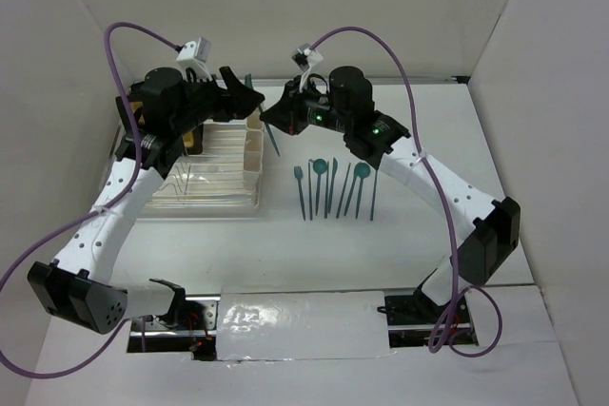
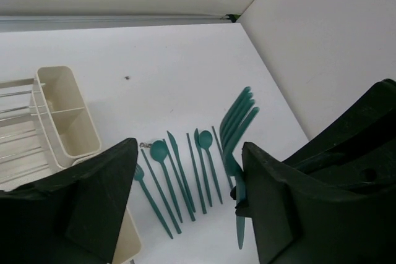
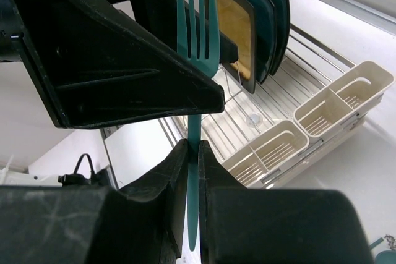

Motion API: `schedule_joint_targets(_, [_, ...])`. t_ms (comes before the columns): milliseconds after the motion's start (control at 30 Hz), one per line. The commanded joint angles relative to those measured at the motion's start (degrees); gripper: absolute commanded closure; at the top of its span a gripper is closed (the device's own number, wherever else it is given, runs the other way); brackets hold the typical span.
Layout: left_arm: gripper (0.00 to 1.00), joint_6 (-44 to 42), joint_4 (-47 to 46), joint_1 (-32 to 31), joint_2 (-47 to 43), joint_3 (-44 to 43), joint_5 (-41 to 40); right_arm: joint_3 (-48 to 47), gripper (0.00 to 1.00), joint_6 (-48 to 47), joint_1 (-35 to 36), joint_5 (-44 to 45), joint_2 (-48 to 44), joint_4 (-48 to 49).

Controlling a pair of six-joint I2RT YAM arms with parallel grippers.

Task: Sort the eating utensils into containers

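The fork, judged light and slippery, is pinched at mid-handle by the closed right gripper, tines above its fingers, and is bracketed by the open left gripper; the handle just below the tines is favoured for a hold.

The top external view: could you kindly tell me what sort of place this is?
Probably a robot test cell, not a real kitchen: bare white walls box in a white table, where teal utensils lie in a row beside a dish rack with cream cups.

Teal utensils lie in a row; cream containers nearby
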State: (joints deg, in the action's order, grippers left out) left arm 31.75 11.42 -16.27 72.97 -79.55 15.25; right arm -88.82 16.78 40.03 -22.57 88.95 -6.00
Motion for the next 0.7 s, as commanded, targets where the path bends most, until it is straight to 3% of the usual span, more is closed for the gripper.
schedule_joint_targets(0, [0.23,1.04,-3.07,0.19,0.15,-2.28,0.74,-0.48,1.0,-0.69,1.19,-0.02,-1.85,1.87])
schedule_joint_targets(67, [0.28,0.86,-3.77,0.01,0.77,-2.8,1.01,-0.48,1.0,-0.6,1.63,-0.02,-1.41,1.87])
schedule_joint_targets(233, [0.53,0.77,-4.65,-1.04,2.09,-3.95,2.51,-0.48,1.0,-0.08,1.98,-0.02,-0.62,1.87])
schedule_joint_targets(267, [0.64,0.77,-4.57,-1.13,2.61,-4.3,2.86,-1.09,1.0,-0.08,2.15,0.5,-0.53,1.87])
schedule_joint_targets(333, [0.77,0.42,-5.26,-1.39,2.88,-4.21,3.39,-1.71,0.99,0.1,2.42,0.51,-0.18,1.87])
schedule_joint_targets(400, [0.95,0.42,-5.36,-1.66,3.23,-4.3,3.47,-3.02,0.93,0.27,2.25,1.21,0.79,0.56])
schedule_joint_targets(433, [1.0,-1.23,-6.31,-1.48,3.41,-4.65,3.65,-3.55,0.72,0.71,2.16,2.17,0.96,-0.93])
schedule_joint_targets(567, [1.0,-9.83,-11.05,-0.78,4.99,-5.18,1.55,-5.23,0.03,5.28,-2.39,6.48,0.27,-7.34])
schedule_joint_targets(667, [1.0,-13.46,-18.34,2.9,5.43,-4.39,3.29,-2.43,0.0,6.69,-6.18,8.32,-2.81,-9.2])
